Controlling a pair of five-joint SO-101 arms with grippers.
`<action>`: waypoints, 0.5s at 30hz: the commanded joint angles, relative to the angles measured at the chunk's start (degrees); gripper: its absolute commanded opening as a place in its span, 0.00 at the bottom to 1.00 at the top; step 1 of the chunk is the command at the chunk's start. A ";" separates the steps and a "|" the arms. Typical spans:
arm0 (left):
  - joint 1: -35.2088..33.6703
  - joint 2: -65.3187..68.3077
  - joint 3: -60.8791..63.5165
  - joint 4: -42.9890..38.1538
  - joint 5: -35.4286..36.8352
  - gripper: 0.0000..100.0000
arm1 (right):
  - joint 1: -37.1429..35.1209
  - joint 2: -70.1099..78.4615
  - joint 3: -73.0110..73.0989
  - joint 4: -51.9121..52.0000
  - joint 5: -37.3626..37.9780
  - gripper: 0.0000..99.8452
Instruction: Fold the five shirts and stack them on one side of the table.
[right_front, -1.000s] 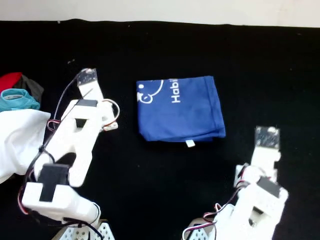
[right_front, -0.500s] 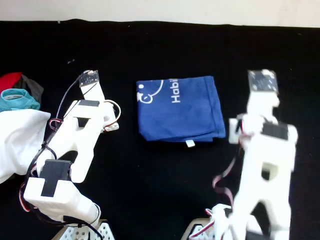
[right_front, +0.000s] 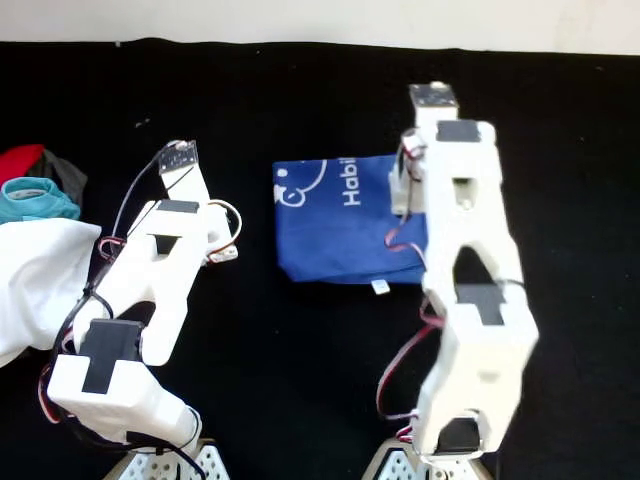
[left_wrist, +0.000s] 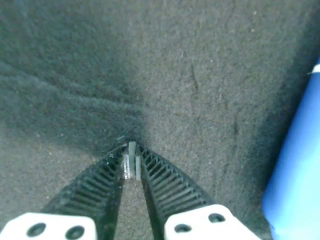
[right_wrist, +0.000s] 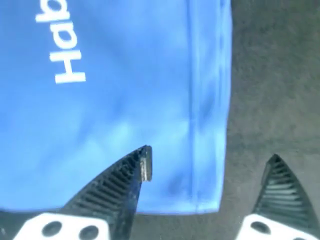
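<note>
**Folded blue shirt at mid-table — your right arm poised over its edge**

You had the right gripper (right_wrist: 210, 161) spread wide and holding nothing, one finger over the blue shirt (right_front: 340, 220) and the other over bare cloth, straddling its hemmed side; the left gripper (left_wrist: 131, 157) was pinched closed on nothing, low over the table just beside that shirt. The shirt lay folded into a flat square at the table's middle; it looked light, soft and limp, likely to sag or come unfolded if you lifted a single layer, so the stitched edge, with every layer pinched together, seemed your best hold. The black table cover (right_front: 300, 380) looked felt-like and might drag on the fabric. A white shirt (right_front: 40, 280), a teal shirt (right_front: 35, 198) and a red shirt (right_front: 20, 160) lay heaped at one side — unfolded; a pale wall (right_front: 320, 20) ran behind.
</note>
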 joint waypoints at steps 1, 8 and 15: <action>-0.22 0.40 -0.84 -1.05 0.62 0.01 | -0.66 9.01 -14.02 3.21 -0.70 0.34; -0.22 0.40 -0.84 -1.05 0.62 0.01 | -1.63 26.77 -30.99 5.32 -0.62 0.34; -0.22 0.40 -0.84 -1.05 0.62 0.01 | -3.03 36.35 -40.84 14.20 -0.35 0.29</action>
